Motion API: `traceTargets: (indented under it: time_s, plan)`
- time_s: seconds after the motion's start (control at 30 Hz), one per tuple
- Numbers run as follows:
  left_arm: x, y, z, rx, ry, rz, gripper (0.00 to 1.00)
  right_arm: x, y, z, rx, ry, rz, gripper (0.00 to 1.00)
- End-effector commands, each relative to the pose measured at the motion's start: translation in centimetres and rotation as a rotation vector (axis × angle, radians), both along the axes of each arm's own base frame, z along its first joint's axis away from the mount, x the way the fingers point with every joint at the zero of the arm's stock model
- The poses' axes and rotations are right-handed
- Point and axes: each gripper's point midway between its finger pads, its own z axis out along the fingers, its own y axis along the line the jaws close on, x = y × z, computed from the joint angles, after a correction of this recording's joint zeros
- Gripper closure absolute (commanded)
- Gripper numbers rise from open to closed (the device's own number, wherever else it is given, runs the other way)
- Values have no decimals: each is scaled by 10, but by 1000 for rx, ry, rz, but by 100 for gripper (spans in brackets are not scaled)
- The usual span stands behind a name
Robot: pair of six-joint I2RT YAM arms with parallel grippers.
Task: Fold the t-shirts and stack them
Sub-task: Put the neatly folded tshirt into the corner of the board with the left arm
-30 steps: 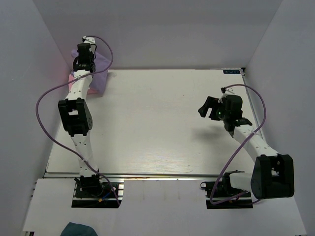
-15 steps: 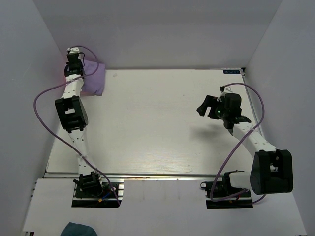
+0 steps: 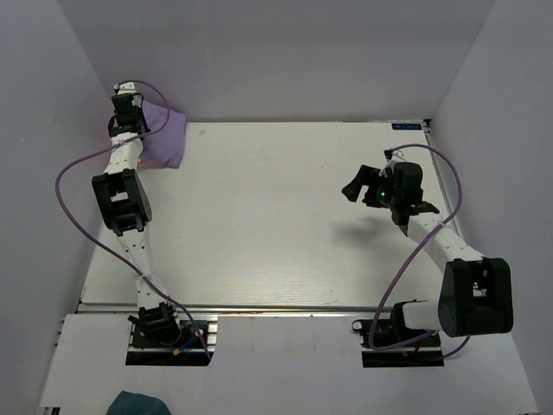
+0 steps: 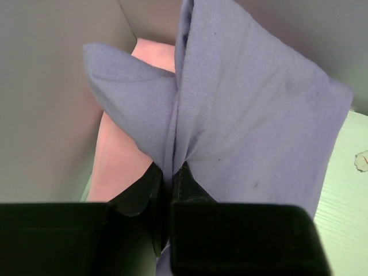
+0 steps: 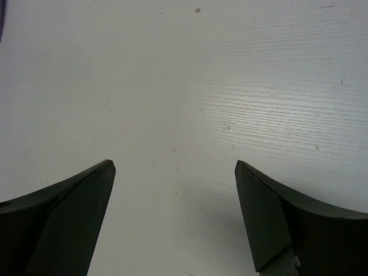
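While my left hand (image 4: 168,172) is clenched on a gathered fold of the lavender t-shirt (image 4: 253,115), the cloth runs away from the pinch in long soft creases. It is matte and finely woven, and one rounded flap droops toward the wall (image 4: 52,115). Behind this flap lies the pink t-shirt (image 4: 118,155), smooth and plain, set against the wall. Both garments are at the far left corner of the counter (image 3: 276,225).

My right hand (image 5: 175,167) is released. Its two dark, tapered fingers (image 5: 63,213) are spread wide above the counter, grasping nothing, well apart from the shirts. The counter surface is white with a fine wood-grain texture. A small blue label (image 3: 406,126) at its far right corner carries writing too small to read.
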Motion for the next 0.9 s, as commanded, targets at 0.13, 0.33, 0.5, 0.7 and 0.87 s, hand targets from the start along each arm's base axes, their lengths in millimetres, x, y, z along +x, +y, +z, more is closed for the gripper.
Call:
traceTargets:
  time_s: [0.13,0.33,0.5,0.7,0.87]
  plan:
    - [-10,10,83,-57,-265,62,100,13,10,19,46,-71,25,10]
    - [-14,25,76,-76,-310,148,100,15,10,19,38,-74,31,10]
    - [-19,53,49,-54,-231,295,60,19,11,17,33,-63,38,10]
    - [-26,65,49,-47,-240,395,0,23,15,10,45,-33,54,10]
    - [-22,57,47,-70,-224,348,0,24,19,12,59,-31,73,10]
